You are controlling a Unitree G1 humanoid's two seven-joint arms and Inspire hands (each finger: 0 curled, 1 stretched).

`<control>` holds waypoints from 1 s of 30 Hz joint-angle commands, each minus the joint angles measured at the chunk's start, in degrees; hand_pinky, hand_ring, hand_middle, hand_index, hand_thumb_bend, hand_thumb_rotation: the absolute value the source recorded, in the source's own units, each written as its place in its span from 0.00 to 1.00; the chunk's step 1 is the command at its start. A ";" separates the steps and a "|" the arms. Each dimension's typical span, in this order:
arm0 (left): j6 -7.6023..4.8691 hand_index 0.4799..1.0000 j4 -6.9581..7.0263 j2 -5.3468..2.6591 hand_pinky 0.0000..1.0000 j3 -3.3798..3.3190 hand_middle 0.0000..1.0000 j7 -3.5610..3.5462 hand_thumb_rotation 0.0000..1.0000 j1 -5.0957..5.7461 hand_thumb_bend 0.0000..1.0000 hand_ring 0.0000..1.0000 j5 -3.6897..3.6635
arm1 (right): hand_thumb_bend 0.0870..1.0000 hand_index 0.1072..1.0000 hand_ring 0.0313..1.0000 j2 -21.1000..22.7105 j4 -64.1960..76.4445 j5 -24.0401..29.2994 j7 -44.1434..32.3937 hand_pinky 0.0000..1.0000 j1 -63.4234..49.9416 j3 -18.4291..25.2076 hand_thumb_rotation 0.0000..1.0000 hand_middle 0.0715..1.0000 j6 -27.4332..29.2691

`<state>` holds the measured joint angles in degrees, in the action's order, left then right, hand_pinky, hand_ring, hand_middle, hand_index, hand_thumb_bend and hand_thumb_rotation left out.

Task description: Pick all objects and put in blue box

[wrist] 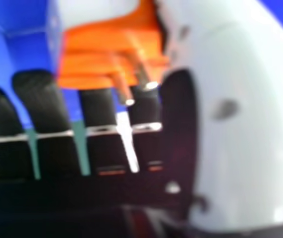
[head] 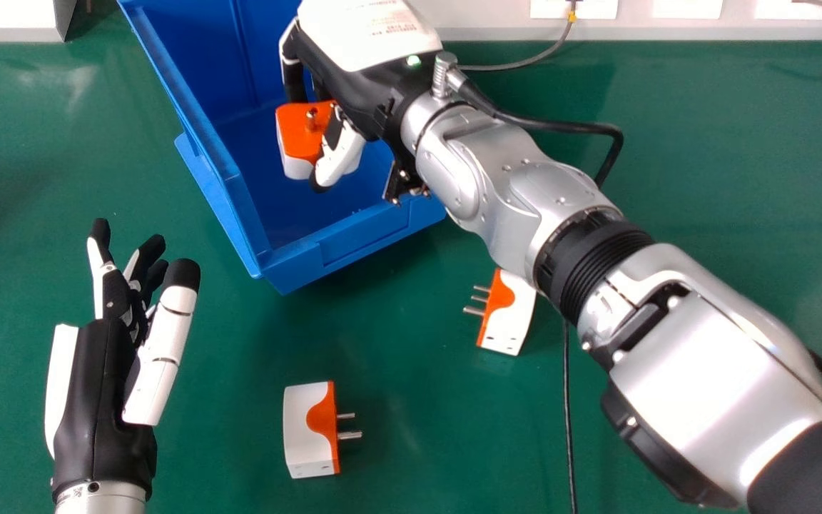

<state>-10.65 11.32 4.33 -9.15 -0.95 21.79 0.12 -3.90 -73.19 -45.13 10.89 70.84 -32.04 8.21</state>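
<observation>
Orange and white plastic sits pinched between the thumb (head: pixel 340 151) and fingers (head: pixel 295 82) of your right hand (head: pixel 361 93): it is a boxy plug adapter (head: pixel 301 138) with metal pins. The fingers are bent round it, only partly open, with the thumb closed against its side; its pins stick out free of the grip. You have it over the inside of the blue, open-topped plastic box (head: pixel 345 246), between the side walls, and its underside is clear of the floor of the box.

By my reading, this piece is nearly delivered and wants only a release. The hand covers part of the box, so you can't be sure what else lies in there.

Two more orange-and-white adapters are left for you on the green counter (head: pixel 411 428). One (head: pixel 511 318) lies just off the box's near right corner, close against your silver forearm (head: pixel 711 378) in the head view, pins toward the left. The other (head: pixel 309 432) is nearer you, apart from the box's near corner, pins toward the right. Your left hand (head: pixel 104 385) is at the left of the counter, fingers loosely spread, holding nothing.
</observation>
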 commanded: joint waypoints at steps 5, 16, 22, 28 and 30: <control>0.03 0.93 1.15 0.06 0.88 0.38 0.95 0.21 0.81 -0.56 0.62 0.94 0.49 | 0.52 0.83 0.82 0.97 1.32 0.47 2.29 0.70 1.10 -0.29 0.33 0.87 0.69; 0.25 0.93 0.44 0.13 0.88 0.72 0.95 0.62 0.80 -1.43 0.58 0.94 1.30 | 0.52 0.94 0.95 1.92 2.56 1.44 2.96 0.82 0.80 0.54 0.38 0.99 1.53; 0.47 0.93 -0.09 0.08 0.88 0.79 0.95 0.85 0.80 -2.04 0.57 0.94 1.40 | 0.49 0.96 0.97 4.02 7.18 2.65 3.72 0.83 -0.97 1.74 0.40 1.00 3.35; 0.91 0.93 -0.58 0.35 0.88 0.68 0.95 0.82 0.80 -2.80 0.58 0.94 1.25 | 0.48 0.96 0.97 8.95 21.59 4.45 2.97 0.83 -7.85 4.22 0.41 1.00 4.46; 1.06 0.93 -0.95 0.61 0.88 0.53 0.95 0.79 0.80 -3.23 0.58 0.94 1.21 | 0.47 0.96 0.97 10.54 27.24 4.59 2.55 0.84 -10.77 4.91 0.42 1.00 3.95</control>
<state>-9.34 10.11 4.62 -8.33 -0.26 19.29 1.23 5.05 -50.51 -41.14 12.97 61.38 -28.64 11.91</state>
